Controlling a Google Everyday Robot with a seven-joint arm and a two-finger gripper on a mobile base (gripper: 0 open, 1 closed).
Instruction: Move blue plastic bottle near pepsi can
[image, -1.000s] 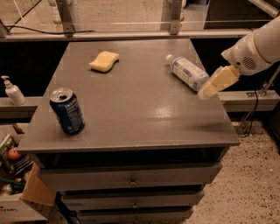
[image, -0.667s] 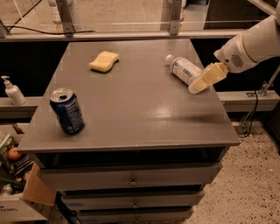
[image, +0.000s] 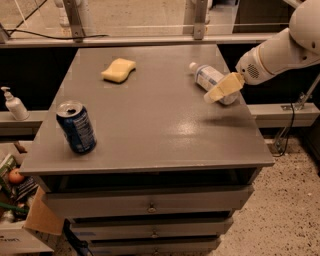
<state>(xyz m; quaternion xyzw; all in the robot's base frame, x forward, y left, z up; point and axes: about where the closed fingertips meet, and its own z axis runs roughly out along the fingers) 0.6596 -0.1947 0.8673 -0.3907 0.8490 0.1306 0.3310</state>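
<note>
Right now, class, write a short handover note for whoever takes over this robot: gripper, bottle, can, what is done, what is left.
Gripper: right rear of the table, at the bottle; grip not evident.
Bottle: lying on its side there.
Can: upright, front left, far from the bottle.
Done: approach only.
Left: grasp the bottle, carry it across, set it beside the can.
</note>
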